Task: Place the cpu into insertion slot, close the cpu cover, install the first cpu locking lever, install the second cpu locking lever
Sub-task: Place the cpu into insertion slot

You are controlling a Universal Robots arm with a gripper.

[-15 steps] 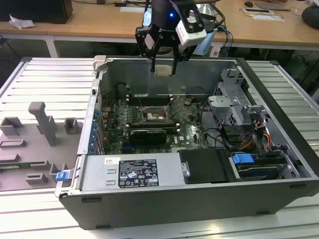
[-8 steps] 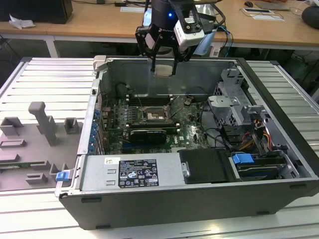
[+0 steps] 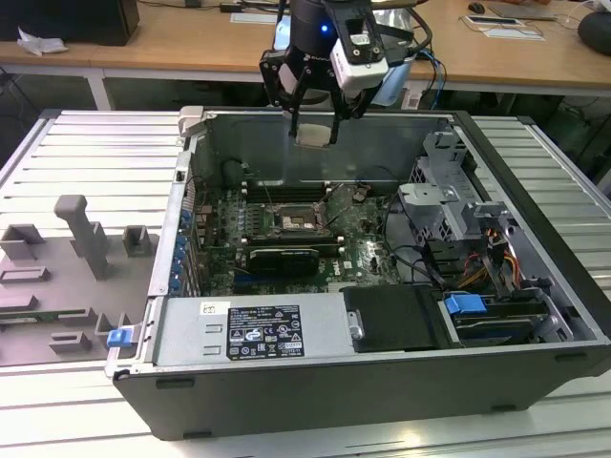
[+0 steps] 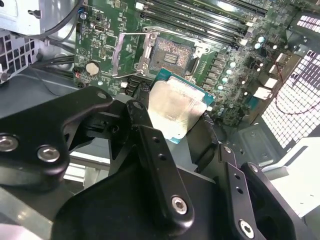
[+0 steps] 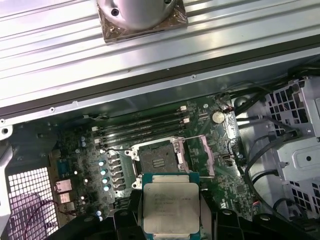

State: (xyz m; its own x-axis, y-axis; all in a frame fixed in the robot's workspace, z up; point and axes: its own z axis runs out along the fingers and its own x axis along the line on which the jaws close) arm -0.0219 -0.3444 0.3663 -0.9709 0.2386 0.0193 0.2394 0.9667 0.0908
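Exterior view, read from its left to its right: a grey fixture plate (image 3: 76,258) lies on the ribbed table (image 3: 95,153), just beside the open case (image 3: 382,401). Inside the case the green board (image 3: 368,250) lies flat, and the slot (image 3: 289,222) sits near its middle. The gripper (image 3: 315,132) hangs above the slot, about level with the case rim and well apart from the board. It is closed on the cpu (image 3: 313,135). In the second wrist view the black fingers (image 4: 139,114) press two opposite edges of the chip, which sits between them.

In the first wrist view the metal top of the cpu faces the camera. The slot shows beyond its edge with the dark centre uncovered. The cover (image 3: 341,198) stands tilted up on the slot's right side, swung open. Further right a grey drive cage (image 3: 449,205) fills the case corner, with a blue latch (image 3: 466,307) near it.
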